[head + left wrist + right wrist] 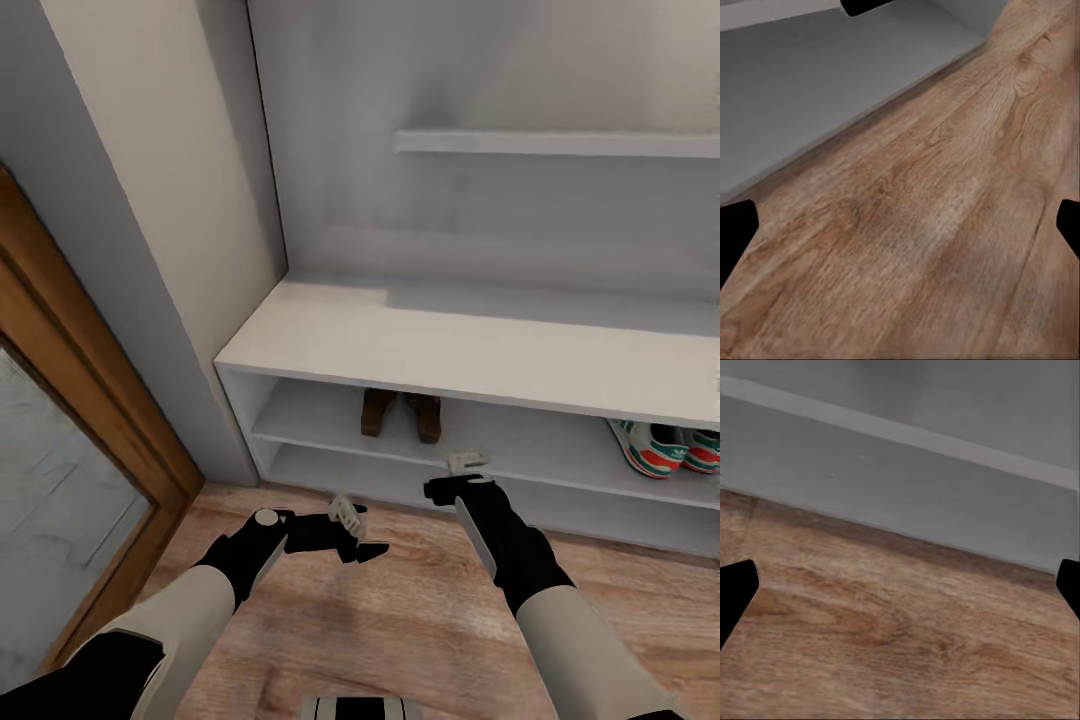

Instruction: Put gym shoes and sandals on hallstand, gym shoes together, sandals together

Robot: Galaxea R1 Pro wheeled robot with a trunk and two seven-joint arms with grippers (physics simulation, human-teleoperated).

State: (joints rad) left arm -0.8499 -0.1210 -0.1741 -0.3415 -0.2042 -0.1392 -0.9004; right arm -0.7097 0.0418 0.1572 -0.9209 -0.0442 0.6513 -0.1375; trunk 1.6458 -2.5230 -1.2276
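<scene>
The left hand (352,532) is held low over the corridor floor (400,620), its fingers spread apart and nothing between them; in the left wrist view the dark fingertips (736,225) are seen at opposite edges, with bare planks between. The right hand (462,478) is likewise spread wide and empty, just in front of the hallstand (450,350), its fingertips (735,585) far apart over wood and the unit's pale base. Further out, the two sandals (402,413) are stood side by side on the upper open shelf. The two gym shoes (668,447) are placed together on the same shelf, well apart from the sandals.
</scene>
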